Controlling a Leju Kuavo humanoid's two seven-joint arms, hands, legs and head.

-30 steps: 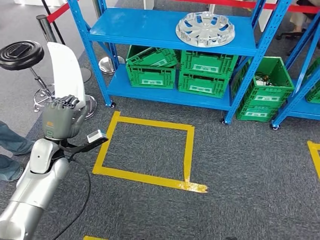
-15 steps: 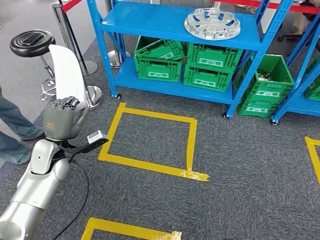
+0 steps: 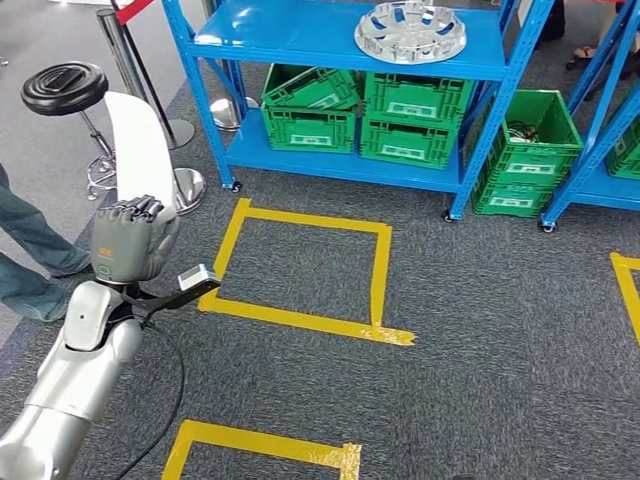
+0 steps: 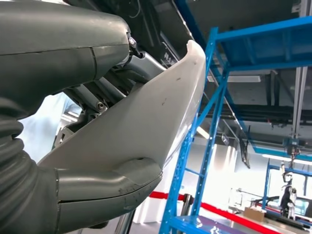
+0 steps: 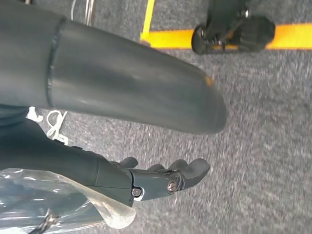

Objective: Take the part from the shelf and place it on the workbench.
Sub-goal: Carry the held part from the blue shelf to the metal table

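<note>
Clearly the left hand (image 3: 130,240) grips the lower end of the white curved part (image 3: 140,150), its fingers (image 3: 136,209) curled over the part's edge so the panel stands upright above the hand, over the grey carpet (image 3: 490,330) and off the shelf. From the left wrist, the thumb (image 4: 107,187) presses under the part (image 4: 154,117) while the darker fingers clamp it from the other side. The right hand (image 5: 110,136) hangs over the carpet with its fingers (image 5: 173,178) stretched out, slightly apart and holding nothing. Ahead stands the blue shelf (image 3: 302,45), with a silver wheel cover (image 3: 410,30) near the right end of its upper board and green crates (image 3: 362,115) on the lower board. Yellow tape (image 3: 302,320) marks a rectangle on the carpet before the shelf. A black stool (image 3: 64,88) and a person's legs (image 3: 30,255) are at the left.
</note>
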